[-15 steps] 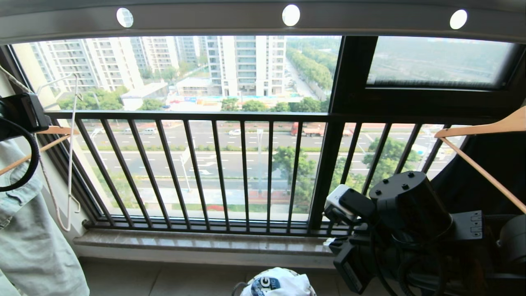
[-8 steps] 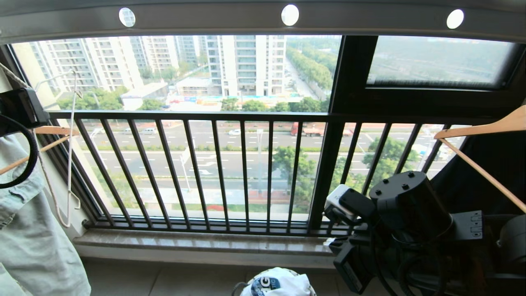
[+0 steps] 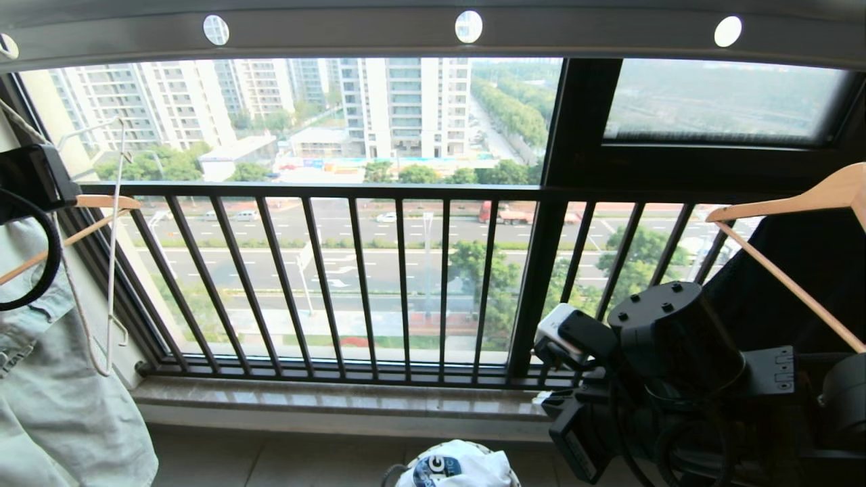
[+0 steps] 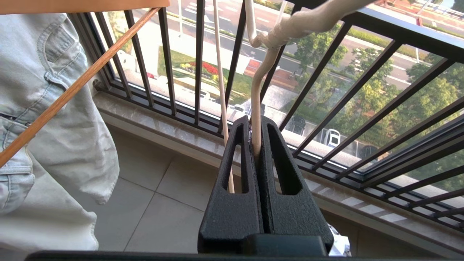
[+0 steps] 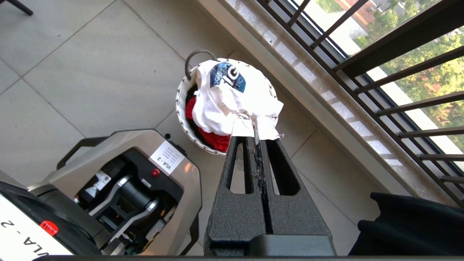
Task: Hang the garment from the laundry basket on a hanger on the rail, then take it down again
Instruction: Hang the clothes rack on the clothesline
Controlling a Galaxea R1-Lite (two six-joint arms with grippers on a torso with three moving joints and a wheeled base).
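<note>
Cream hanger (image 4: 255, 108) pinched in left gripper (image 4: 255, 143); right gripper (image 5: 258, 139) clenched empty; two wooden hangers (image 3: 798, 203).

Bright daylight through the window (image 3: 352, 122) (hazy, perhaps overexposed), dim backlit interior, bowed edges overhead.

Pale denim piece (image 3: 61, 406) far left; wooden hanger (image 3: 798, 223) right; black railing (image 3: 379, 277).

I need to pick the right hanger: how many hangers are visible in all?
3. A thin cream hanger clamped in the left hand; a wooden hanger beside it carrying denim; another wooden hanger at far right. More may hang out of view.
</note>
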